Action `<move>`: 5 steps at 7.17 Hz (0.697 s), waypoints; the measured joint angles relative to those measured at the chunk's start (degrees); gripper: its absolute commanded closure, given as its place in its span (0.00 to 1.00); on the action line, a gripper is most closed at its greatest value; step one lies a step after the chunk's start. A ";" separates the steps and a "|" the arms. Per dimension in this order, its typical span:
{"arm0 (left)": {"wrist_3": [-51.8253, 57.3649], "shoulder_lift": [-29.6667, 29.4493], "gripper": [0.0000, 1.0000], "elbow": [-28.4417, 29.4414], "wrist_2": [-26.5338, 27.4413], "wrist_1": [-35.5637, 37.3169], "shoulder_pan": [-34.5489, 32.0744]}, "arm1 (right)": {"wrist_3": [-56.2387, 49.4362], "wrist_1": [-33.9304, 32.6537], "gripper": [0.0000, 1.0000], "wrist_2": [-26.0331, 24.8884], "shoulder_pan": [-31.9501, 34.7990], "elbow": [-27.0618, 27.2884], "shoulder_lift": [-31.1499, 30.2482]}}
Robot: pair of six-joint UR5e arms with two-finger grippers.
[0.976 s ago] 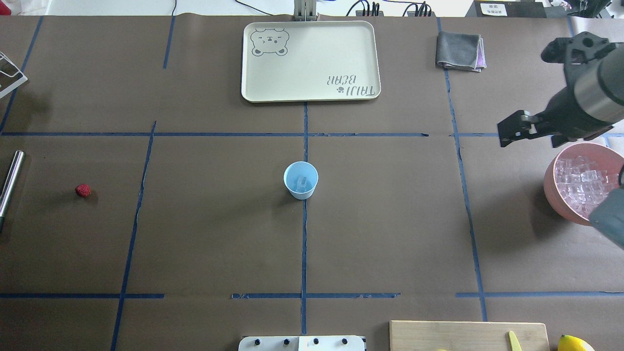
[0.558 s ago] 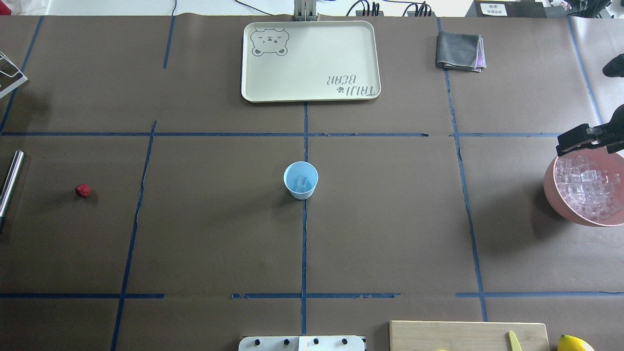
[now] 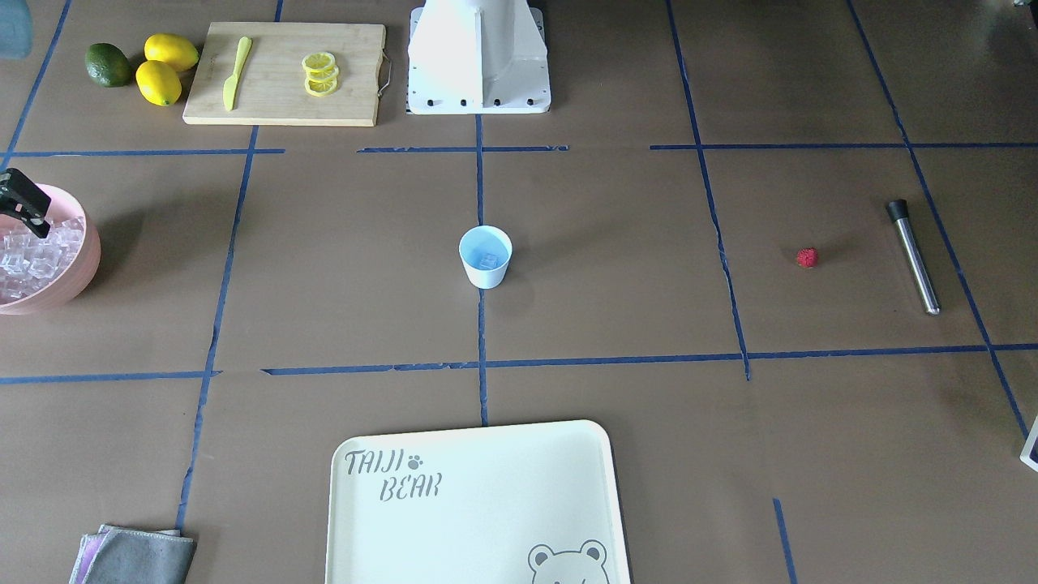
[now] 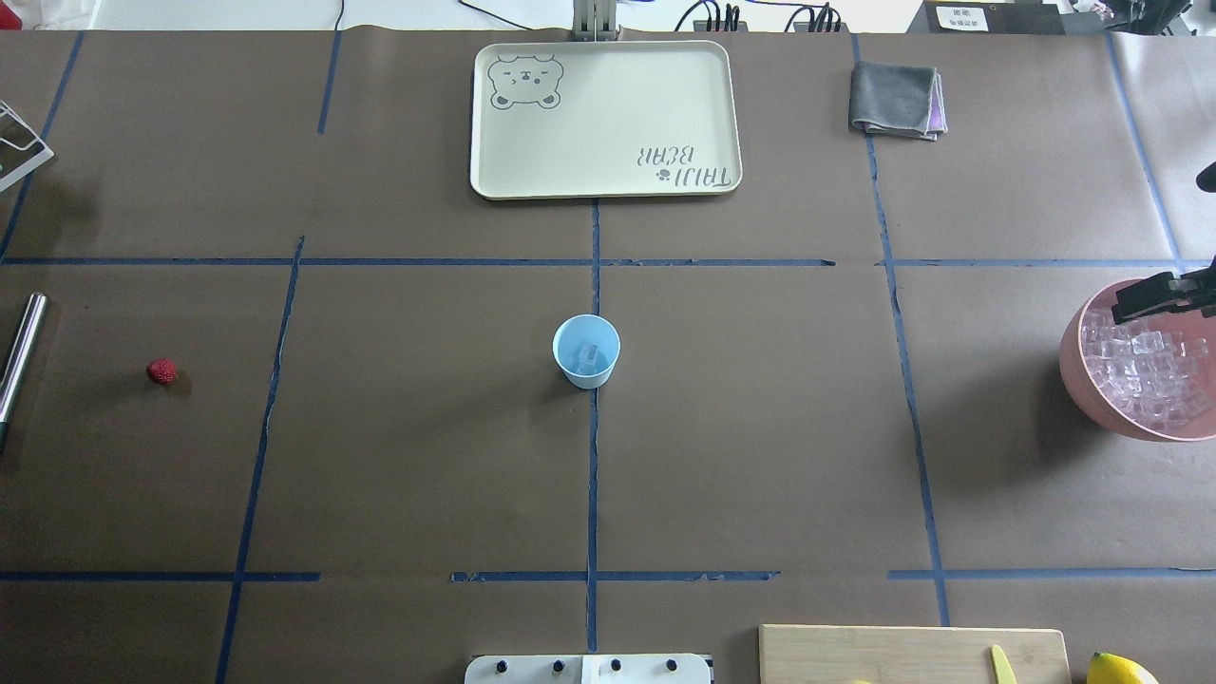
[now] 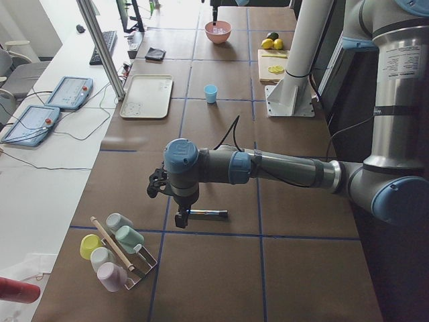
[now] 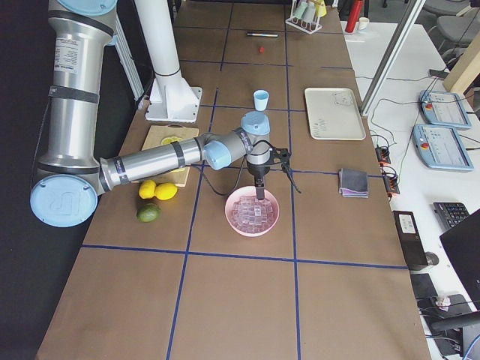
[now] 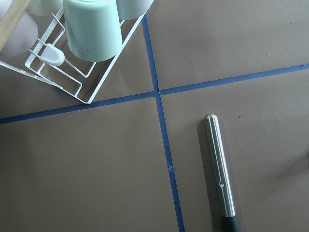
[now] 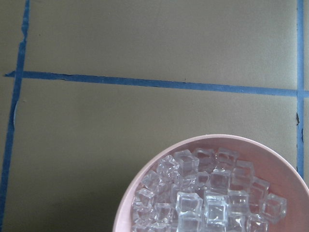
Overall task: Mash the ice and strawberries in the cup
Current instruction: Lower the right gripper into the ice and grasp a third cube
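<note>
1. Clear ice (image 4: 589, 355), hard to count, lies in the cup (image 4: 586, 351); the cup stands upright mid-table, mouth up.
2. Strawberry (image 4: 161, 370) lies alone, well to the left; too small to show its axis.
3. Right gripper (image 4: 1129, 306), cut off at the frame edge, hangs over the bowl's (image 4: 1072, 372) rim; left gripper (image 5: 179, 218) hangs by the muddler (image 5: 209, 214); both are wide open.

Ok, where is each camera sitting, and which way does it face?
Front-facing: across the table, facing the robot's base, looking down.
Overhead: behind the robot, looking forward; right fingers at the edge.
Exterior left: table's left end; left arm near.
Exterior right: right end; right arm near.
Left wrist: down on the muddler; no body.
Right wrist: down on the ice; no body.
Shared: front-facing and overhead both show the cup.
</note>
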 measured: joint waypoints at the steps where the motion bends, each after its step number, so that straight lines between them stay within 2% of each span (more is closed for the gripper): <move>1: 0.00 -0.01 0.00 -0.03 0.00 0.00 0.00 | -1.22 0.83 0.01 -0.04 0.01 -2.04 -0.17; 5: 0.00 -0.01 0.00 -0.09 0.00 -0.08 0.00 | -3.80 1.27 0.04 -0.03 -0.14 -8.49 1.74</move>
